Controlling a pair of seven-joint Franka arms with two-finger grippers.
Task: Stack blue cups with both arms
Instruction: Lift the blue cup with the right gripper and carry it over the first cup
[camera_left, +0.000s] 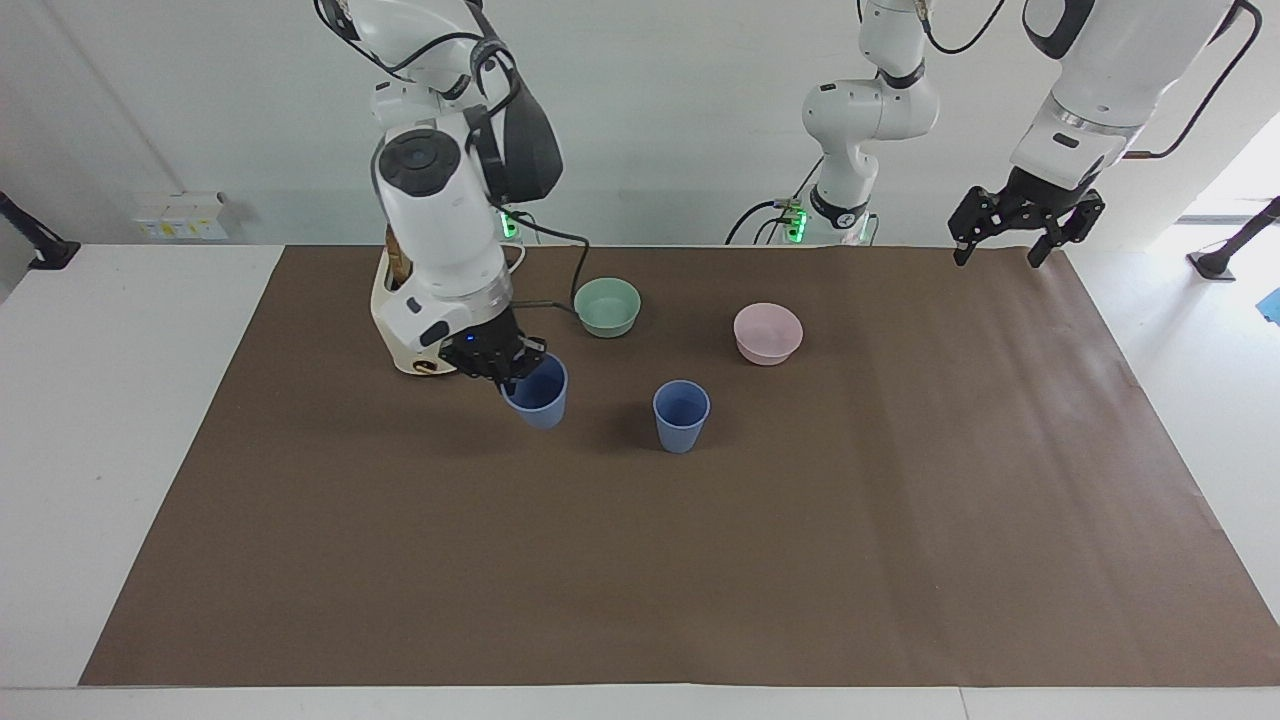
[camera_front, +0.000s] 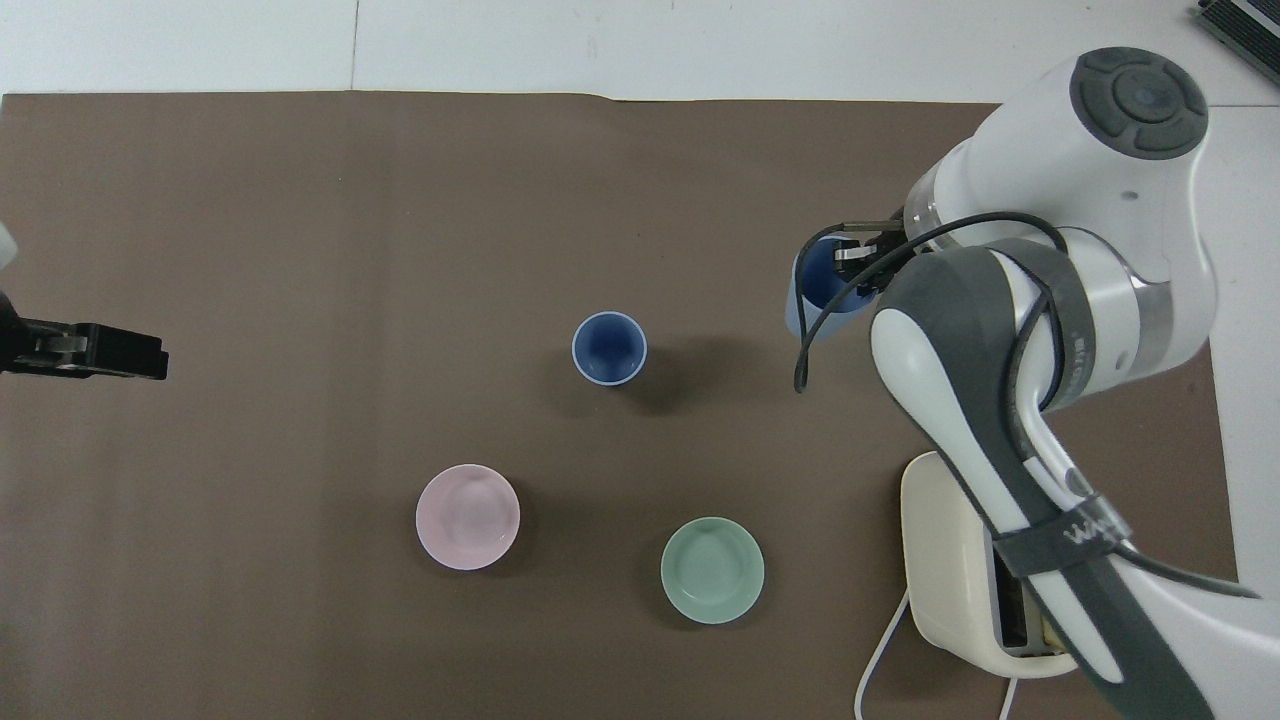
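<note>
A: Where were the cups?

B: The right hand (camera_left: 505, 362) was clamped on one cup's (camera_left: 538, 394) rim, holding it in the air. The other cup (camera_left: 681, 415) stood mid-tabletop (camera_left: 640, 560).

A: Anything crowding them?

B: A green bowl (camera_left: 607, 306) and pink bowl (camera_left: 767, 333) sat nearer the robots, a toaster (camera_front: 945, 570) beside the right arm.

A: The left hand (camera_left: 1011, 232)?

B: It waited with fingers apart above the tabletop's side at the left arm's end, about midway along.

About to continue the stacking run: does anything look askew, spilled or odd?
Only the blue cup held by the right gripper hangs tilted above the mat. The other blue cup stands upright; both bowls sit level. The left gripper waits.
</note>
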